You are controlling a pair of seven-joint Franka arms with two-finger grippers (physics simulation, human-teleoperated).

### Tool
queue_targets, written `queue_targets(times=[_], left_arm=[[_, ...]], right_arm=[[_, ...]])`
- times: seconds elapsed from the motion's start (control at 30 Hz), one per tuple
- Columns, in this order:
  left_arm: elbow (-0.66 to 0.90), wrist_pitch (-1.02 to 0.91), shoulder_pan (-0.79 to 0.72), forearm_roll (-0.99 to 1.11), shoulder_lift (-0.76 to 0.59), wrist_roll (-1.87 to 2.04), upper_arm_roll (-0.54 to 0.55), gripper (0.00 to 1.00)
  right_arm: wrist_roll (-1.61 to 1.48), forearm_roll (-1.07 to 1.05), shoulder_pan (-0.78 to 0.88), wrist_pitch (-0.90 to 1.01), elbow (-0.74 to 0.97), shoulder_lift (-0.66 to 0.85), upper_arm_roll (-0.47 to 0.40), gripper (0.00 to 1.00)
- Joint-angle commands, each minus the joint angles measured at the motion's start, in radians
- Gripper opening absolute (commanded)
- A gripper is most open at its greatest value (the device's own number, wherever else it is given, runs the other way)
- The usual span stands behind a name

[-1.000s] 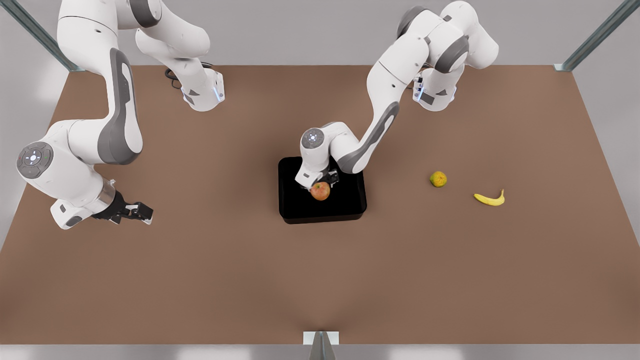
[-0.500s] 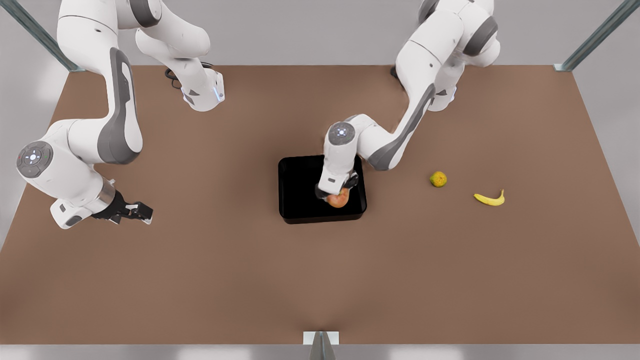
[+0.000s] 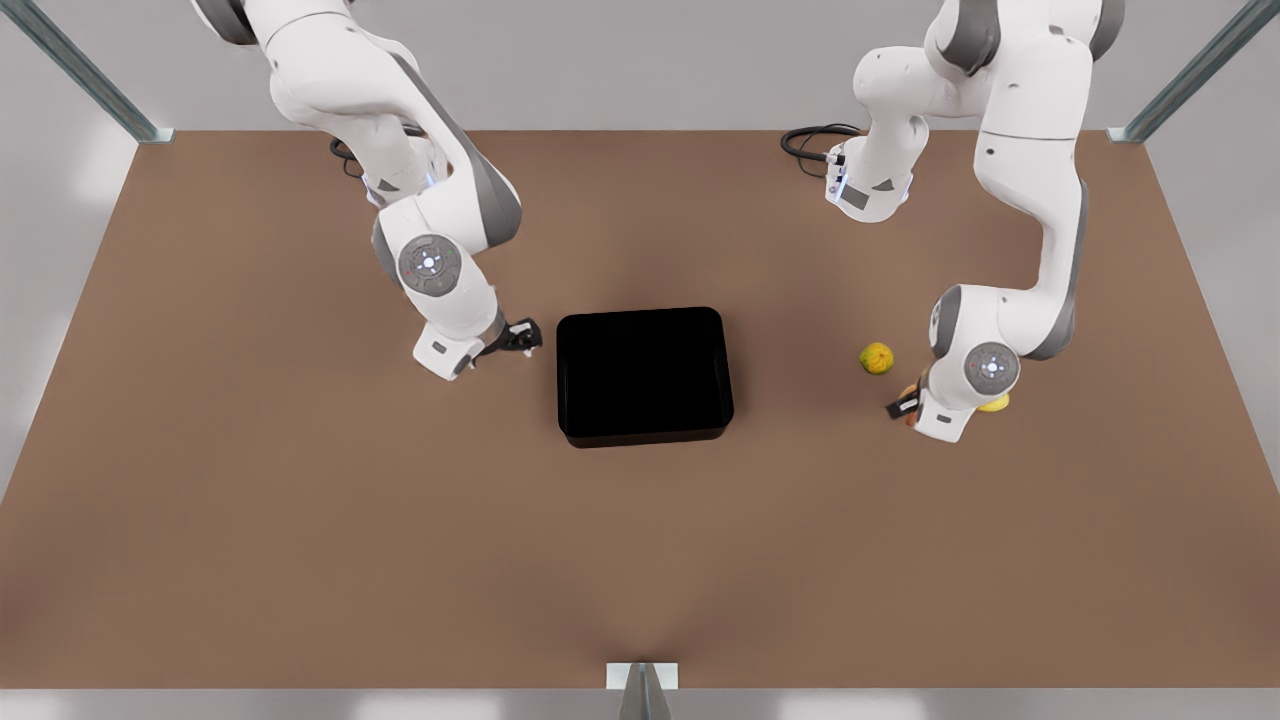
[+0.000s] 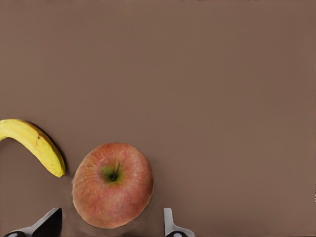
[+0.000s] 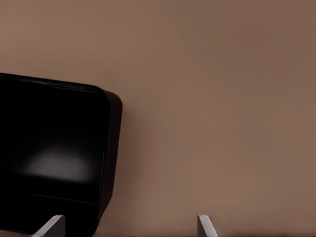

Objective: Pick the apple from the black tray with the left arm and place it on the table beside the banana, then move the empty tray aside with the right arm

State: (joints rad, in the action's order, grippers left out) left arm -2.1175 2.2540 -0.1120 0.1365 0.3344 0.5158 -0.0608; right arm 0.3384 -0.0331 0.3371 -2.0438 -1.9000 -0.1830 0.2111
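The reddish apple (image 4: 112, 184) rests stem-up on the brown table (image 3: 300, 520), close beside the tip of the yellow banana (image 4: 35, 144). My left gripper (image 4: 111, 224) hangs over the apple, open, with a small gap between each finger and the fruit. In the front view this gripper (image 3: 903, 406) is at the right, its wrist covering most of the banana (image 3: 997, 404). The black tray (image 3: 645, 375) sits empty mid-table. My right gripper (image 3: 525, 337) is open just off the tray's side on the front view's left; the right wrist view shows a tray corner (image 5: 54, 153) by one finger.
A yellow-green lumpy fruit (image 3: 877, 358) lies just behind the left gripper, toward the arm bases. Metal frame posts stand at the table's corners. Black cables (image 3: 810, 140) coil near one arm base. Bare brown tabletop stretches in front of the tray.
The left arm carried the apple out of the tray to the banana and opened its fingers. The right arm swung from the front view's far left up to the tray's side.
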Motion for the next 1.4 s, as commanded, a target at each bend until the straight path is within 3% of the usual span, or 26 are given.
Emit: queue_targets(times=[0.0, 0.07, 0.1, 0.17, 0.33, 0.53, 0.93, 1.03, 1.13, 1.23, 1.37], left_arm=[[-0.001, 0.113, -0.001, 0.002, 0.000, -0.709, -0.004, 1.00], [0.014, 0.099, -0.003, -0.005, -0.014, -0.654, -0.002, 1.00], [0.163, -0.106, -0.003, -0.027, -0.086, -0.591, 0.004, 1.00], [0.597, -0.617, -0.011, -0.117, -0.077, -0.622, 0.006, 1.00], [0.587, -0.560, -0.014, -0.115, -0.094, -0.701, 0.007, 1.00], [0.588, -0.564, -0.017, -0.115, -0.094, -0.692, 0.007, 1.00], [0.590, -0.559, -0.015, -0.106, -0.089, -0.695, 0.006, 1.00], [0.591, -0.559, -0.015, -0.106, -0.089, -0.695, 0.004, 1.00], [0.591, -0.559, -0.015, -0.106, -0.089, -0.695, 0.004, 1.00], [0.590, -0.559, -0.015, -0.106, -0.089, -0.694, 0.004, 1.00], [0.590, -0.559, -0.015, -0.106, -0.089, -0.694, 0.004, 1.00]], right_arm=[[0.502, 0.001, -0.006, -0.366, -0.067, 0.022, 0.019, 1.00], [0.510, 0.002, -0.006, -0.435, -0.111, 0.028, 0.025, 1.00], [0.525, 0.004, -0.006, -0.438, -0.111, 0.022, 0.027, 1.00], [0.542, 0.005, -0.006, -0.450, -0.111, -0.001, 0.044, 1.00], [0.542, 0.007, -0.006, -0.458, -0.128, -0.046, 0.108, 1.00], [0.544, 0.116, -0.015, -0.504, -0.125, -0.194, 0.108, 1.00], [0.544, 0.153, -0.012, -0.504, -0.142, -0.299, 0.120, 0.99], [0.544, 0.153, -0.017, -0.504, -0.137, -0.314, 0.119, 0.87], [0.544, 0.153, -0.018, -0.503, -0.136, -0.313, 0.117, 0.57], [0.551, 0.144, -0.018, -0.498, -0.131, -0.309, 0.117, 0.33], [0.556, 0.142, -0.018, -0.495, -0.128, -0.308, 0.116, 0.19]])
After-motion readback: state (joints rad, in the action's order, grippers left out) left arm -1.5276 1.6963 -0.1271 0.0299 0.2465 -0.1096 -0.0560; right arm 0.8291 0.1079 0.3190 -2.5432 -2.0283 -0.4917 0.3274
